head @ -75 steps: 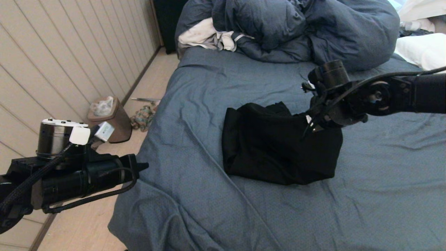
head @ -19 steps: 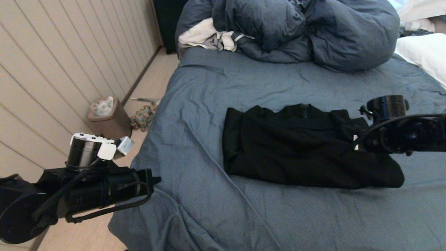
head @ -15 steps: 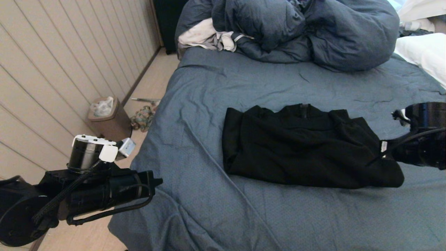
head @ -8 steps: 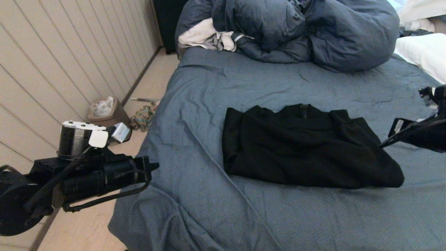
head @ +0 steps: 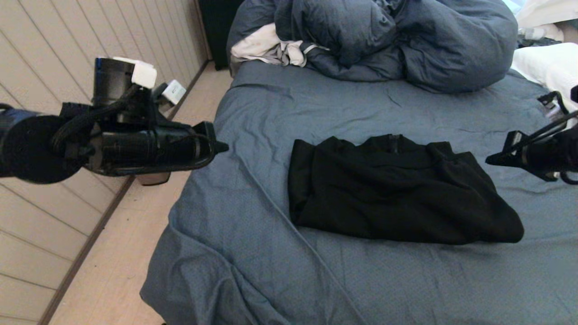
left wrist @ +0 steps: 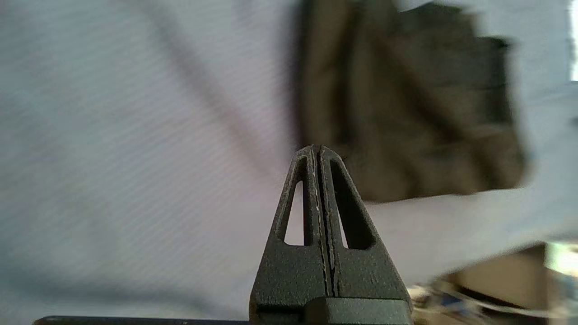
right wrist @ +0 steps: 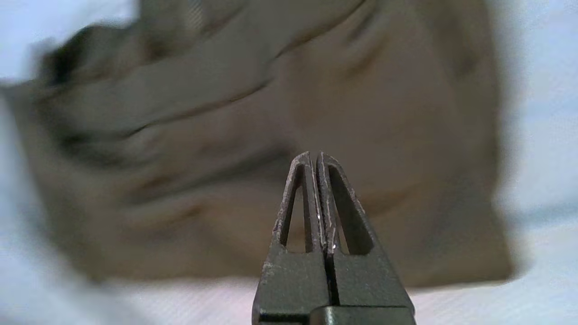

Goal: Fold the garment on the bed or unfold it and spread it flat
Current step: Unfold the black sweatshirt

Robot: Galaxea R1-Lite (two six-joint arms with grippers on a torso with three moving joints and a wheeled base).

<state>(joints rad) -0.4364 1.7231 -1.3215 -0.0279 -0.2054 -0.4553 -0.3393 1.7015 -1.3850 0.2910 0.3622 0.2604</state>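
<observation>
The black garment lies as a folded rectangle in the middle of the bed, on its wrinkled blue-grey sheet. My left gripper hovers over the bed's left edge, well apart from the garment, shut and empty. My right gripper hangs just off the garment's right end, also shut and empty. In the left wrist view the left gripper points toward the garment. The right wrist view shows the right gripper above the garment, not touching it.
A puffy blue-grey duvet is heaped at the head of the bed, with a white and grey cloth beside it. A white pillow lies at the far right. Bare wooden floor runs along the panelled wall on the left.
The right gripper let go of the garment's right end and drew away to the right and up. The left arm rose and swung toward the bed. The garment now lies spread wider.
</observation>
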